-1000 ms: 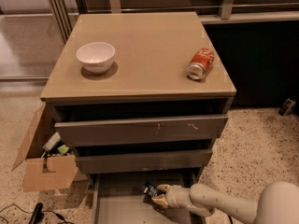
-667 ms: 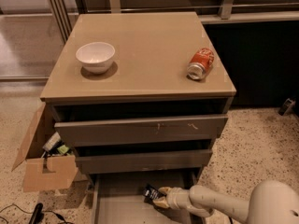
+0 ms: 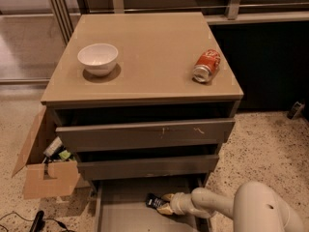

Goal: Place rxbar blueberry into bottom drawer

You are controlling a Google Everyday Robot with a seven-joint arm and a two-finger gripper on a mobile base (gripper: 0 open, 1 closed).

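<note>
End effector (image 3: 163, 203) with rxbar (image 3: 153, 201), bottom drawer (image 3: 124, 212)

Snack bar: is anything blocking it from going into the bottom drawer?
No, nothing visible is in the way. The tool holds the snack bar low over the bare floor of the pulled-out bottom drawer.
</note>
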